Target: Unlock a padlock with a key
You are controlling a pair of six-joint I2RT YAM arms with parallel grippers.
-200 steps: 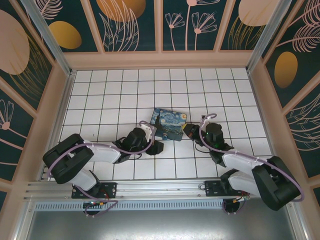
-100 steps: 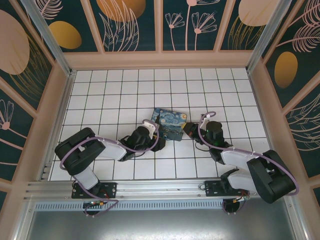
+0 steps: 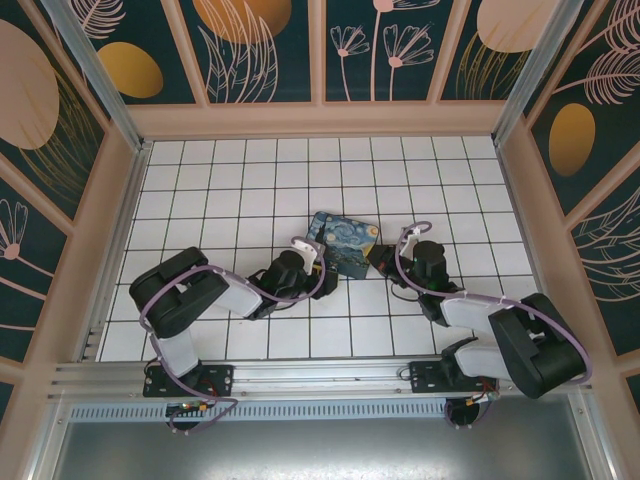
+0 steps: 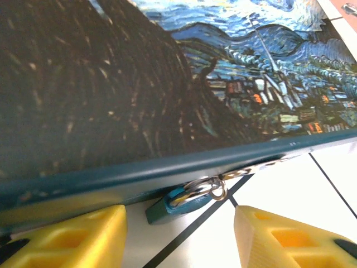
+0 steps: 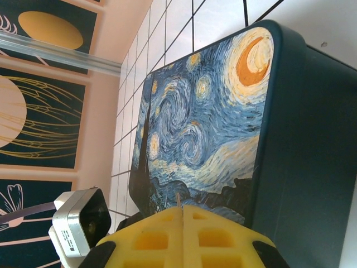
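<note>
- Reaches the left arm (image 3: 230, 295) low over the desk (image 3: 250, 190), left claw (image 4: 178, 226) spread apart astride the padlock (image 4: 209, 187), silvery, tucked under the painted box (image 3: 345, 243) edge.
- Holds the right claw (image 5: 183, 216) pinched together just beside the box's other side.

Box (image 5: 195, 128): dk blue swirls, yellow stars, orange crescent upper right in right wrist view; sides plain dk teal.
Floor tiles (image 3: 220, 180): white, black grid.
Walls (image 3: 260, 50): dk teal, gold ovals, pink leaf outlines.
Left gripper (image 4: 179, 223) fingers (image 4: 72, 234): yellow.
Silvery ring (image 4: 207, 187) on teal piece (image 4: 167, 207), lower centre of left wrist view.

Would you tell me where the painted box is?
Top view: the painted box sits centrally on the white tiles, between the left gripper and the right gripper.
</note>
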